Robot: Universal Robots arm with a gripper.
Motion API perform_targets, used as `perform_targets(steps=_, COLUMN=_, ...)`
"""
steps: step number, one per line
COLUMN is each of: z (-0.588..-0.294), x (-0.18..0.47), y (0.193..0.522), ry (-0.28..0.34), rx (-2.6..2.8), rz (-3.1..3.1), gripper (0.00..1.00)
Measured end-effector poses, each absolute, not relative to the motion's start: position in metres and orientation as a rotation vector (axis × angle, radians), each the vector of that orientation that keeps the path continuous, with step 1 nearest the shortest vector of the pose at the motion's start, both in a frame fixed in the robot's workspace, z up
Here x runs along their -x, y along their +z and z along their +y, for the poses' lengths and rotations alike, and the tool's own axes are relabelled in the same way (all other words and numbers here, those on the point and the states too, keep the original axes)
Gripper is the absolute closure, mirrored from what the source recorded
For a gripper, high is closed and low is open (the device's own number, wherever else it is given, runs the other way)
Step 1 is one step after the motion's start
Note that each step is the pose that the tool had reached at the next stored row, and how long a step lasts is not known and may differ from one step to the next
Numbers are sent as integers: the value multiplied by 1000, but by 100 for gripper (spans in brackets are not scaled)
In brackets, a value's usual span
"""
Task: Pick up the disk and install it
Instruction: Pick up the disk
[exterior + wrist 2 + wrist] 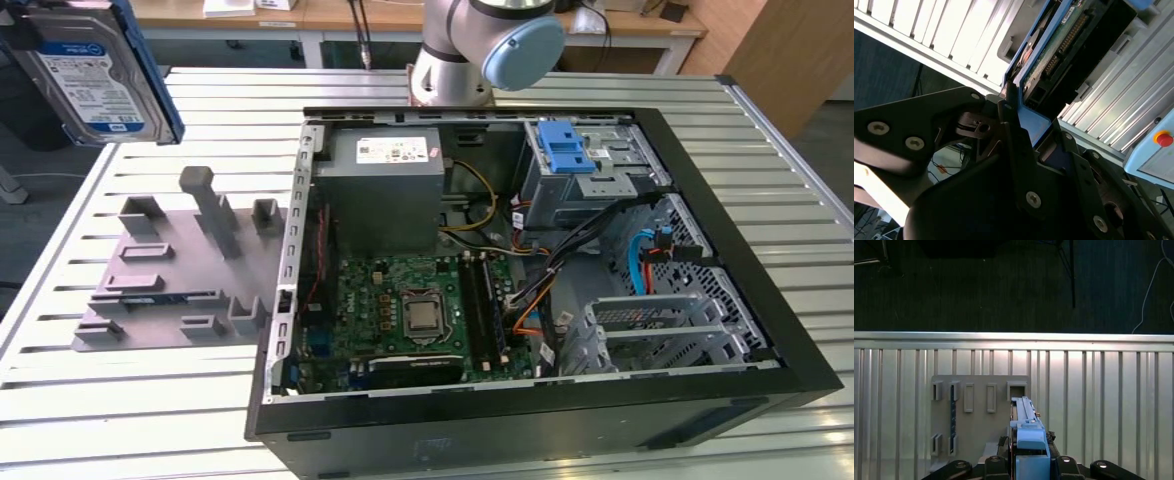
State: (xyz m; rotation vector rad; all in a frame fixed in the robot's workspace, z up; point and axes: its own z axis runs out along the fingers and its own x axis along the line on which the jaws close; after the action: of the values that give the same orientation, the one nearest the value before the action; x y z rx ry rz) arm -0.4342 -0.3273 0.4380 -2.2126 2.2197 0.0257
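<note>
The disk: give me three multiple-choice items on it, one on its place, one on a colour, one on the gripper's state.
1. In the exterior view, the disk is:
A inside the computer case
B lying flat on the table
C held up clear of the table

2. Its carrier rails are:
A red
B blue
C yellow

3. The gripper is:
A shut on the disk
B open beside it
C open above it

Answers:
1 C, it hangs at that view's upper left, off the slats.
2 B, blue edges show in both wrist views.
3 A, it clamps the rail in the second wrist view.
</note>
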Motion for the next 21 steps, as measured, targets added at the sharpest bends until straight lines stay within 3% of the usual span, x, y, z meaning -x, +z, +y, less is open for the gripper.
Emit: perform_targets(steps=21, z=-327, x=434, y=446, ry=26, rx=2212, rz=2220, gripper=64)
